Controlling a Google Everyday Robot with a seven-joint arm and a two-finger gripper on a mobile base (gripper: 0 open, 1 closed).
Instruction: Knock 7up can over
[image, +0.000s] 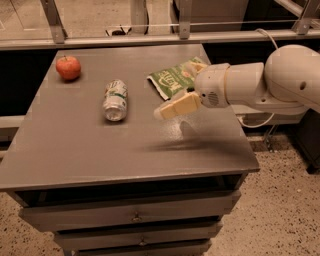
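7up can (115, 100) lies on its side on the table (75, 150). Gripper (172, 107) hangs to its right, not touching; it is open

Only one view is provided. A grey, flat-topped drawer cabinet (75, 150) is seen from its front, looked down on at a slant from fairly near. The whole top is taken in, with the drawer fronts below. The cream-coloured gripper (167, 110) is framed right of centre, above the top, on a white arm (280, 80) entering from the right edge.
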